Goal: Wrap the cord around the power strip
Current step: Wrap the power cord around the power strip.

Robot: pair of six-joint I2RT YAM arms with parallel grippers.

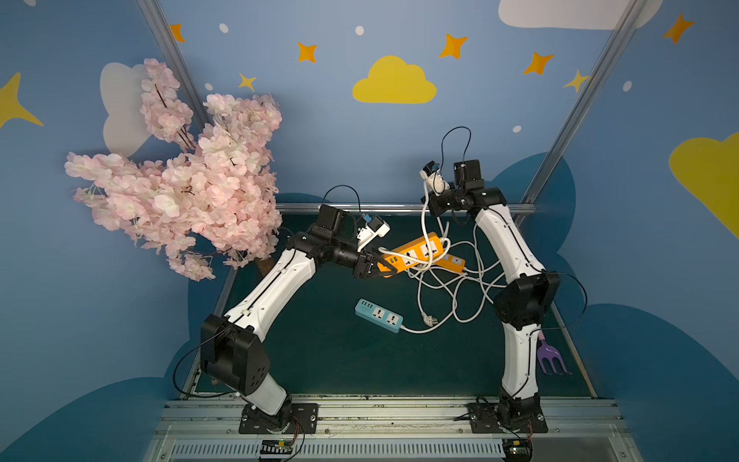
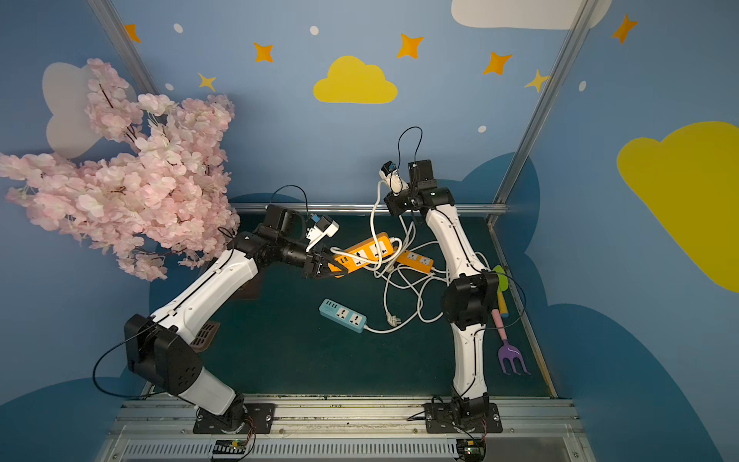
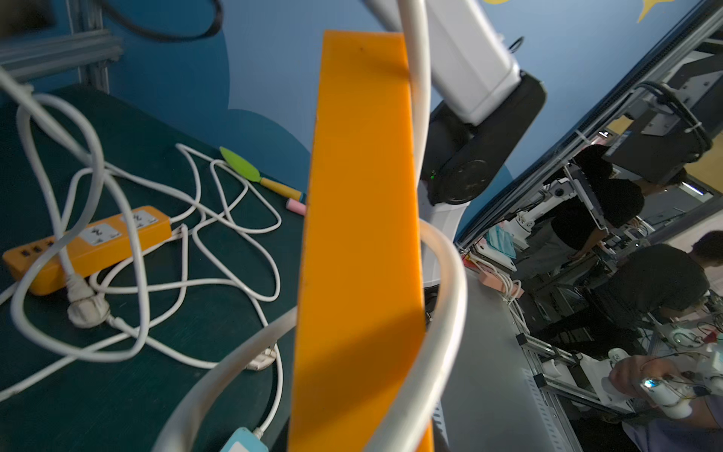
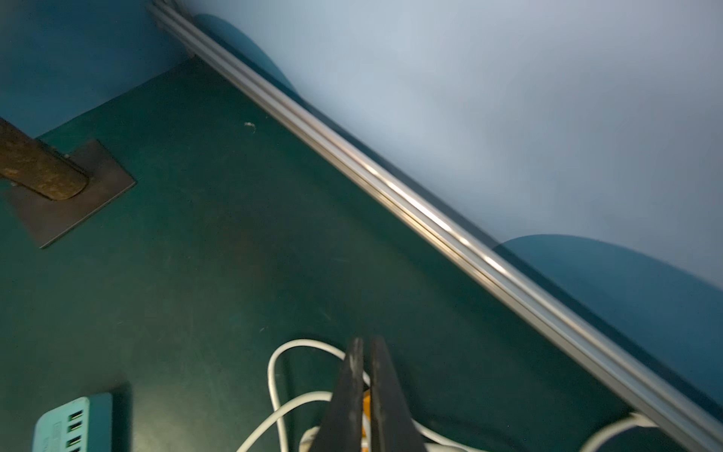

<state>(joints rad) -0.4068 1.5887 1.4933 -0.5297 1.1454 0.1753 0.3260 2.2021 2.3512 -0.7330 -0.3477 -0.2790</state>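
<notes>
Orange power strip at centre, end clamped in left gripper, white cord looped round it, right gripper closed, apparently on cord.

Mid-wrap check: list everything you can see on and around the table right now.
held power strip: 1, orange, lifted above table centre
second power strip: 1, orange, lying among the cords
blue power strip: 1, light blue, table centre
white cords: count unclear, tangled right of centre
raised cord: 1, white, rising from held strip
toy rake: 1, purple, right edge
toy shovel: 1, green, right edge
blossom tree: 1, pink, far left
table: 1, dark green
left gripper: shut on held power strip
right gripper: shut on raised cord
</notes>
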